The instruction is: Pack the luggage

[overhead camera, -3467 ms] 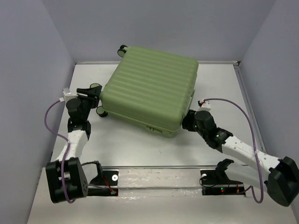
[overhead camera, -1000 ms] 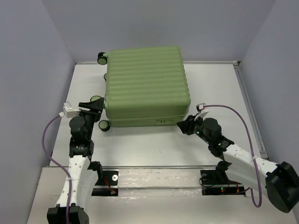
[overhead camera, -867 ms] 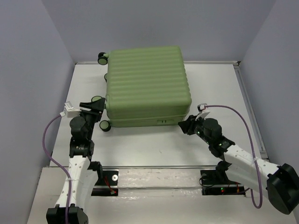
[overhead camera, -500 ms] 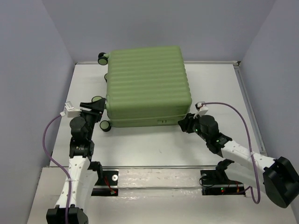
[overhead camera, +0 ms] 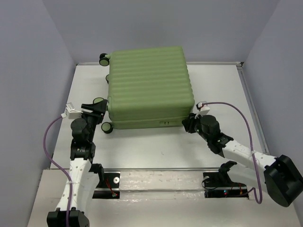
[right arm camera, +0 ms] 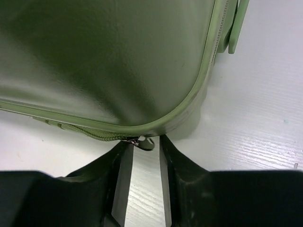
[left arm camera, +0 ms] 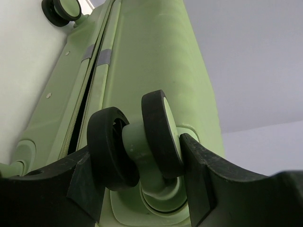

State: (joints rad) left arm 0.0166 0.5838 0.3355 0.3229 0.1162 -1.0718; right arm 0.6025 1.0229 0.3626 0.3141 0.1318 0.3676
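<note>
The luggage [overhead camera: 149, 85] lies flat and closed in the upper middle of the top view, its ribbed shell up. A few seconds back it sat skewed and further right; it now lies square to the worktop [overhead camera: 156, 151], near edge facing the arms, and over the last second it has not shifted. What moved in that second is the right gripper [overhead camera: 188, 124], which has crept up to the near right corner with its jaws narrowing.

In the right wrist view those jaws stand a little apart, with the zipper pull [right arm camera: 142, 141] in their mouth; I cannot tell whether they pinch it yet. The left gripper [left arm camera: 142, 161] holds steady, jaws about half open and clamped on a caster wheel [left arm camera: 111, 146] at the lower left corner. So the case looks braced and the zip about to be worked, probably to open it for packing.

Count:
- one suitcase
- four wheels in the top view
- one zipper pull
- two grippers
</note>
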